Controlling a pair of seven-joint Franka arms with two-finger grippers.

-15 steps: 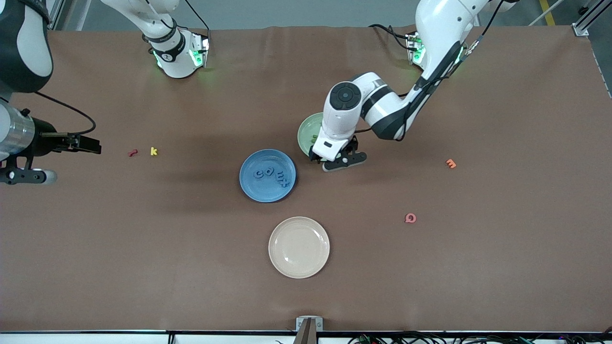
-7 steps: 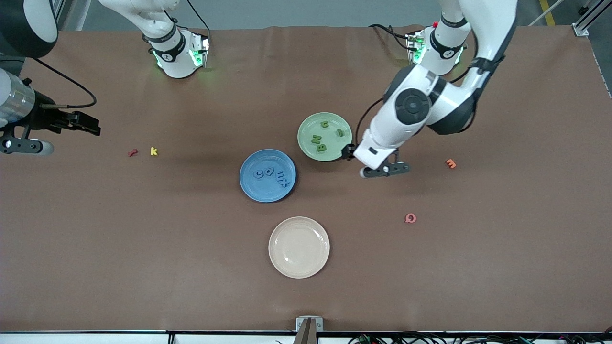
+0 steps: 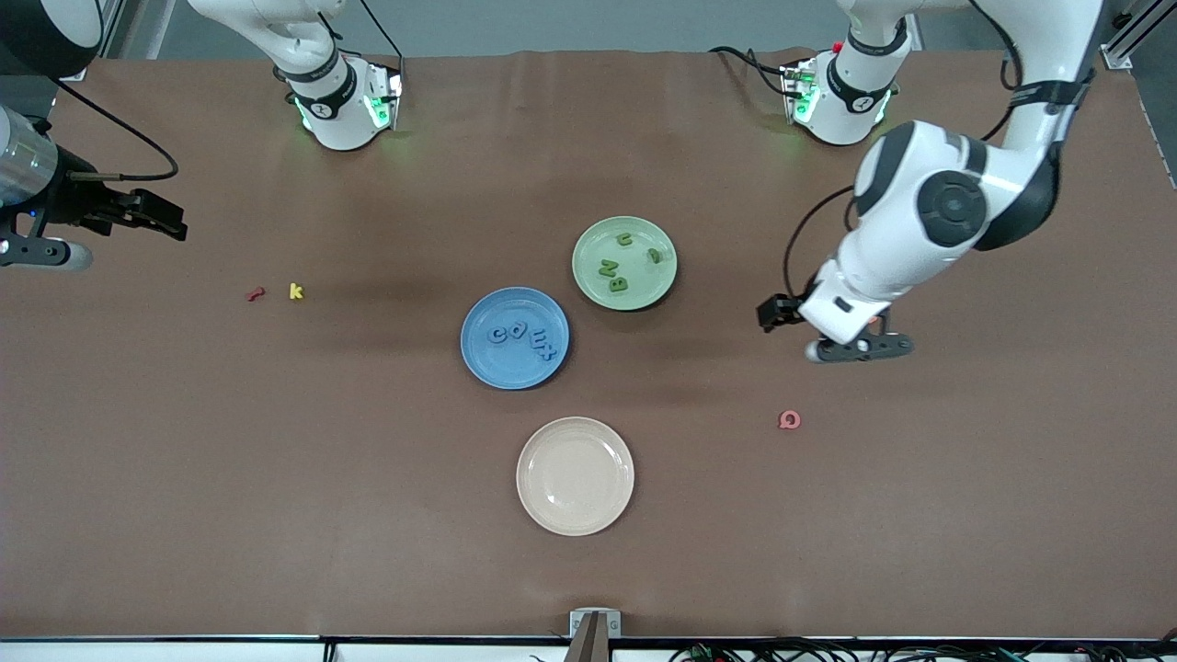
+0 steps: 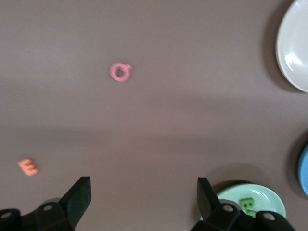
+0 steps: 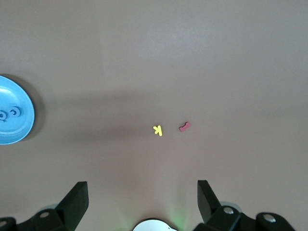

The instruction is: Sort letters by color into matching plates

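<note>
The blue plate [image 3: 485, 360] lies mid-table with several blue letters [image 3: 520, 336] in it. The pale green plate [image 3: 588, 241] lies beside it, farther from the front camera, and holds several green letters [image 3: 623, 262]; its edge and one green letter [image 4: 247, 204] show in the left wrist view. My left gripper [image 3: 855, 348] [image 4: 143, 192] hangs open and holds nothing, over bare table toward the left arm's end from the green plate. My right gripper [image 3: 154, 221] [image 5: 143, 195] is open with nothing in it, over the right arm's end of the table.
A cream plate [image 3: 575, 475] lies nearer the front camera than the blue plate. A pink letter [image 3: 789, 420] and an orange letter [image 4: 29, 166] lie toward the left arm's end. A yellow k [image 3: 296, 291] and a red letter [image 3: 256, 294] lie toward the right arm's end.
My left arm has swung from over the green plate toward its own end of the table, uncovering the plate and its letters. My right gripper has drifted slightly toward the robots' side.
</note>
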